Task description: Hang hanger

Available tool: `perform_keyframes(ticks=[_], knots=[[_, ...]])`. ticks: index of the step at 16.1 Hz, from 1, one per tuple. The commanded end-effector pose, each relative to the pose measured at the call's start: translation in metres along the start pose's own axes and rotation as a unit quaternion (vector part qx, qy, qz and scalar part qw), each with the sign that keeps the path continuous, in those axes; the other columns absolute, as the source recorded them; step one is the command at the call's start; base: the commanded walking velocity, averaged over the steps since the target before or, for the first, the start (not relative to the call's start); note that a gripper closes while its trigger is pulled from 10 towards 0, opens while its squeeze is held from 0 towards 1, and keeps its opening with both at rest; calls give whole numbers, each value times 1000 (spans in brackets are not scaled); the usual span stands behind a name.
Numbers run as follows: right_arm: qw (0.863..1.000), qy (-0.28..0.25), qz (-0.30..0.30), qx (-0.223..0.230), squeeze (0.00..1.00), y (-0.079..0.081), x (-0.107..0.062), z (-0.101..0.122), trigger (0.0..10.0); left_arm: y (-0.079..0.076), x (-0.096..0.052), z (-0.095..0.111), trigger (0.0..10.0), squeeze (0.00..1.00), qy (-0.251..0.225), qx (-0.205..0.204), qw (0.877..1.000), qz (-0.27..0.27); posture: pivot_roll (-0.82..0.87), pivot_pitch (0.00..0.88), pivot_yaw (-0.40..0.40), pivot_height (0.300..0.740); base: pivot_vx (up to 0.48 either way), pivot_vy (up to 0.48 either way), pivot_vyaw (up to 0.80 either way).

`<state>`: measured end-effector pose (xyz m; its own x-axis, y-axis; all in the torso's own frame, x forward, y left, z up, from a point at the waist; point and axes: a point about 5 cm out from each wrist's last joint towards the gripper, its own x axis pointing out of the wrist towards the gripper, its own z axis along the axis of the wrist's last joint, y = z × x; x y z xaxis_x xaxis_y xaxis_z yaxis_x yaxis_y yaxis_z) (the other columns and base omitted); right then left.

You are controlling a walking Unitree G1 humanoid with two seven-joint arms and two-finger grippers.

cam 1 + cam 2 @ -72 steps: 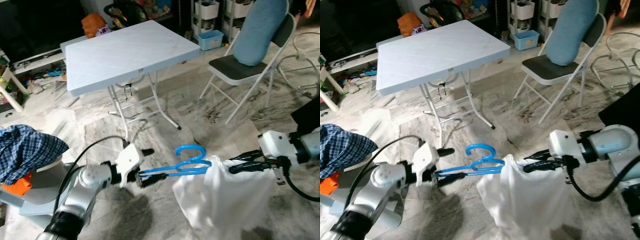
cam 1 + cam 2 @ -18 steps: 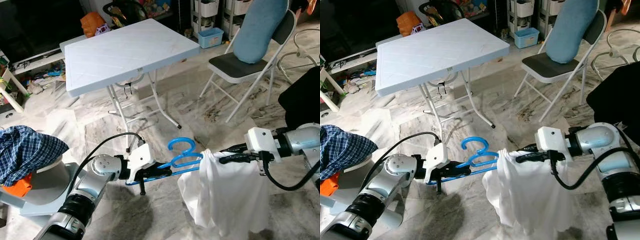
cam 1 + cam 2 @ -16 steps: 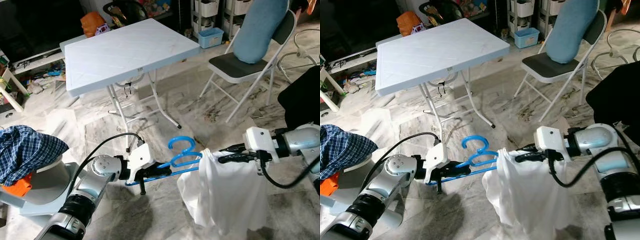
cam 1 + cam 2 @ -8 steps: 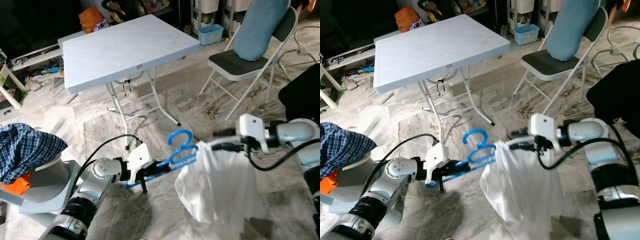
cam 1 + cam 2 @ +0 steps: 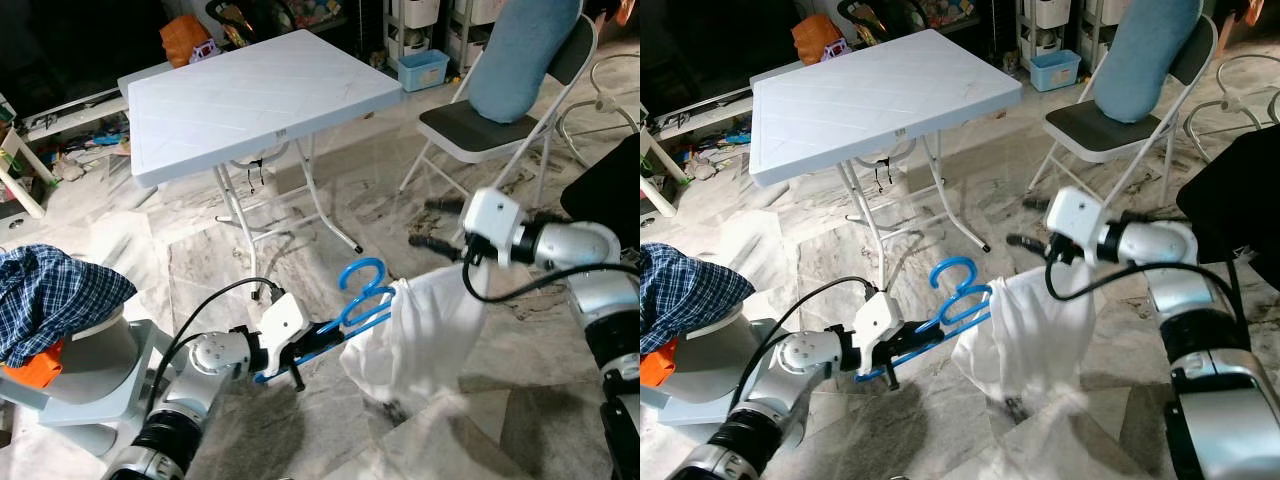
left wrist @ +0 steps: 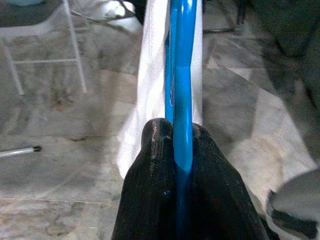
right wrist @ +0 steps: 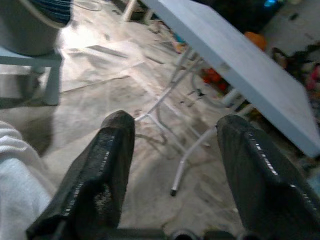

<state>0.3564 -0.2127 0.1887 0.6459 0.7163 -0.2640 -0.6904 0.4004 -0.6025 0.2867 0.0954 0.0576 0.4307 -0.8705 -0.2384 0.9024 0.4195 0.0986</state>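
Layout before us: the folding table (image 5: pixel 255 100) stands at 12 o'clock, the folding chair (image 5: pixel 487 130) at 2 o'clock with a cushion (image 5: pixel 525 55) leaning on its back. At 9 o'clock a shirt (image 5: pixel 50 295) lies over a grey bucket on a stool (image 5: pixel 95 385). Nearest us, at 6 o'clock, the hanger (image 5: pixel 345 310) runs left to right, with the cloth (image 5: pixel 415 340) draped from its right end, clear of the floor (image 5: pixel 330 215).

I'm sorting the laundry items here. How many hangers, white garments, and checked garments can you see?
Blue hanger: 1
White garment: 1
Blue checked garment: 1
Total: 3
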Motion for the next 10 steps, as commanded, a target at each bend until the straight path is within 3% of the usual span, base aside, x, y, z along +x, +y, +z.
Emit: perform_keyframes(ticks=[1, 3, 5, 8, 9, 10], knots=[[1000, 12, 4, 16, 1000, 4, 5, -4, 10000, 14, -5, 9, 0, 0, -30, 10, 998, 57, -162, 0, 153, 740, 0, 0, 0], [1000, 21, -12, 7, 1000, 9, 8, -8, 10000, 27, -6, 15, 0, 0, -49, -3, 991, 121, -160, 0, 152, 740, 0, 0, 0], [996, 34, -78, 18, 1000, -1, 7, -11, 10000, 31, -7, 12, 0, 0, -32, -7, 989, 146, -158, 0, 153, 740, 0, 0, 0], [986, 17, -156, 52, 1000, -6, 11, -7, 10000, 32, -7, 12, 0, 0, -46, -15, 984, 172, -156, 0, 155, 740, 0, 0, 0], [983, 2, -168, 79, 1000, 1, 17, -6, 10000, 32, -7, 14, 0, 0, -57, -20, 981, 184, -156, 0, 155, 740, 0, 0, 0], [979, 1, -164, 118, 1000, 18, 24, -12, 10000, 32, -5, 16, 0, 0, -63, -21, 979, 193, -158, 0, 154, 740, 0, 0, 0]])
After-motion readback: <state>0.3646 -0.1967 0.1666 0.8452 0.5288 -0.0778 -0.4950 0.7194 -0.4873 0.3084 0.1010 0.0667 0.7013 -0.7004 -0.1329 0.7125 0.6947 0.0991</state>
